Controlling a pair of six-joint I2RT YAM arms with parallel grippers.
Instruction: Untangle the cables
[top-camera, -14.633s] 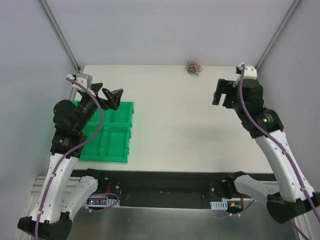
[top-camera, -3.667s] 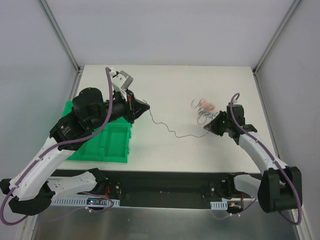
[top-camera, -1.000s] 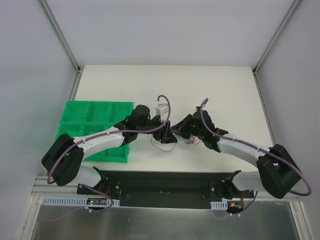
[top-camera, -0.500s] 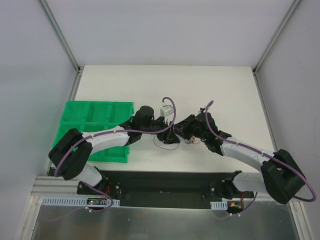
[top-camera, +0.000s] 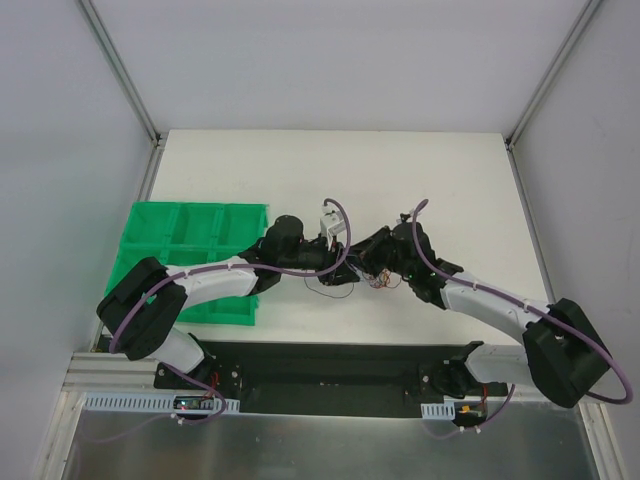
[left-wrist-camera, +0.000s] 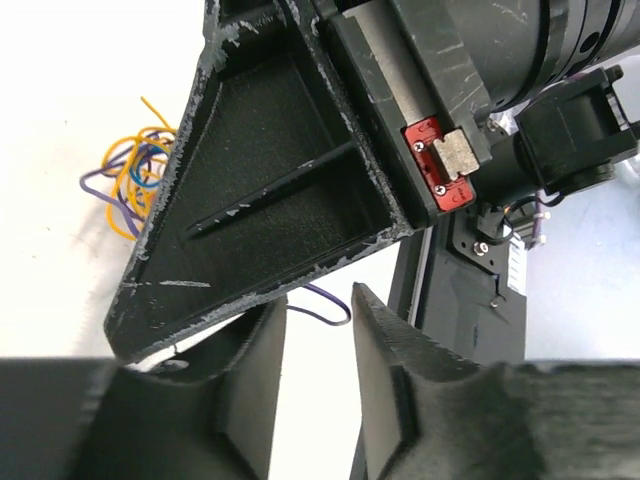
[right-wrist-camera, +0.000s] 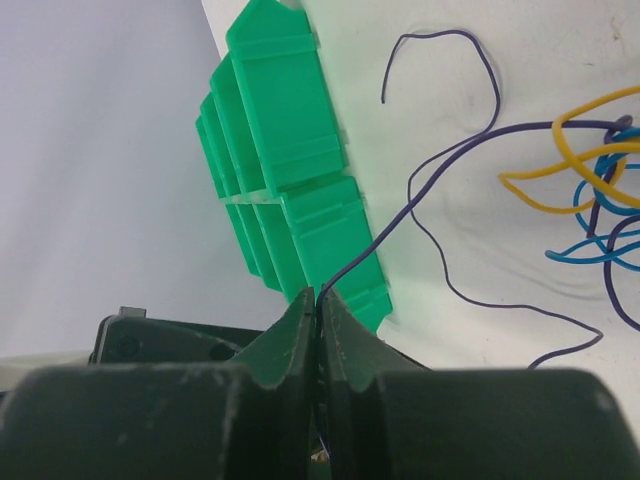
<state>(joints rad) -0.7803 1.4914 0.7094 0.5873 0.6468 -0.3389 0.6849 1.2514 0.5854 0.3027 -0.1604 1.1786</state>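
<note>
Two claws meet over the surface (top-camera: 330, 170), just right of the green tray (top-camera: 190, 225). My right claw (right-wrist-camera: 318, 295) is pinched tight on one thin purple strand (right-wrist-camera: 440, 170) of the cables (top-camera: 375, 280), wadded right of the tray. My left claw (left-wrist-camera: 318, 298) stands slightly parted, with nothing visibly gripped.

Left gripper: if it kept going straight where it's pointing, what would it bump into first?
Probably the thin purple cable just past the tips of the left gripper, then almost at once the black finger of the right gripper. Depth is hard to judge there.
</note>
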